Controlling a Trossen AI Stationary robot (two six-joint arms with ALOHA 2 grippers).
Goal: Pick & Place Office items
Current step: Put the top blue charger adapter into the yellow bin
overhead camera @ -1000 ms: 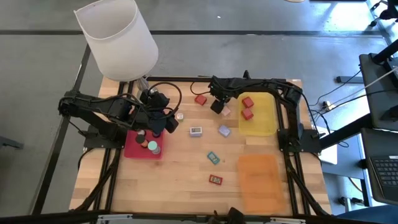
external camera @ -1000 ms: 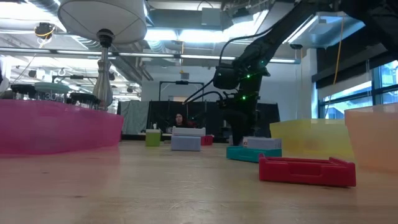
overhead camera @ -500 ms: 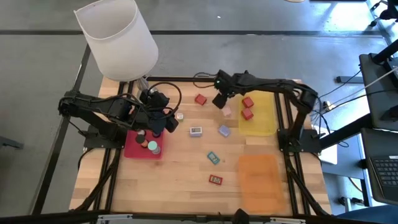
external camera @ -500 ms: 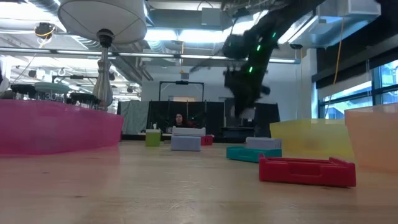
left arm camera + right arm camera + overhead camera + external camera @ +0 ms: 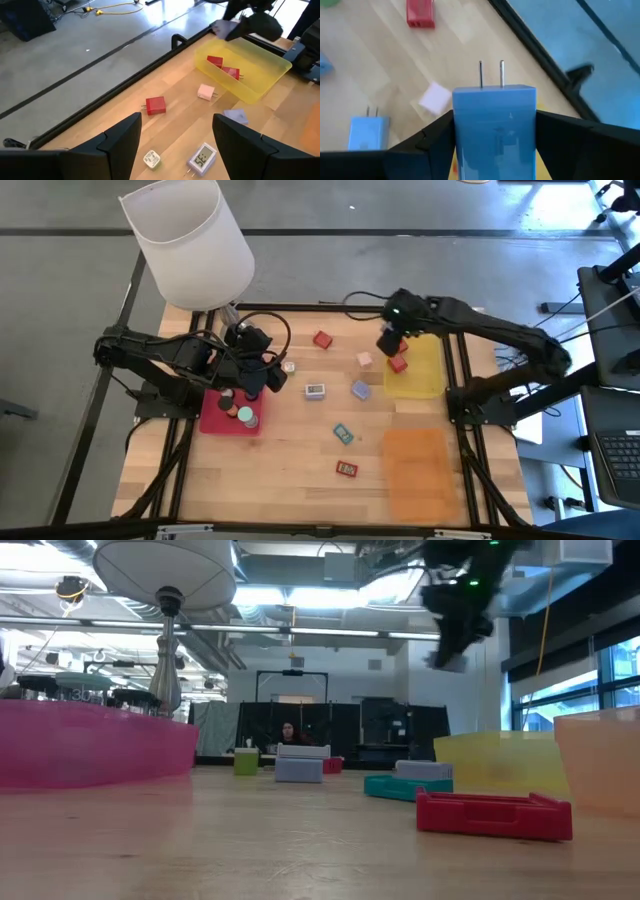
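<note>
**Blue plug block carried high toward the yellow tray**

Right gripper (image 5: 495,150) clamped on a blue plug block (image 5: 494,117), prongs pointing forward, held by its two flat sides so the prongs stay clear of the fingers. In the high view, poised at the near-centre edge of the yellow tray (image 5: 430,385), which already holds two red blocks (image 5: 398,363); probably raised well above the tabletop (image 5: 300,440), though height is hard to read from overhead. Sorting by kind seems the logic: round black and teal pieces sit in the red tray (image 5: 212,420) under the left arm.

Left gripper (image 5: 175,142) spread apart, empty, held high just off that red tray's right rear corner.

Still loose on the tabletop: red block (image 5: 322,339), pink block (image 5: 364,359), lavender block (image 5: 360,389), white display piece (image 5: 315,390), teal rectangle (image 5: 343,433), red rectangle (image 5: 346,469).

Free space inside the yellow tray toward its far side; raised walls call for a clear drop from above. Orange tray (image 5: 415,470) empty. Lamp (image 5: 190,240) crowds the left rear corner.
</note>
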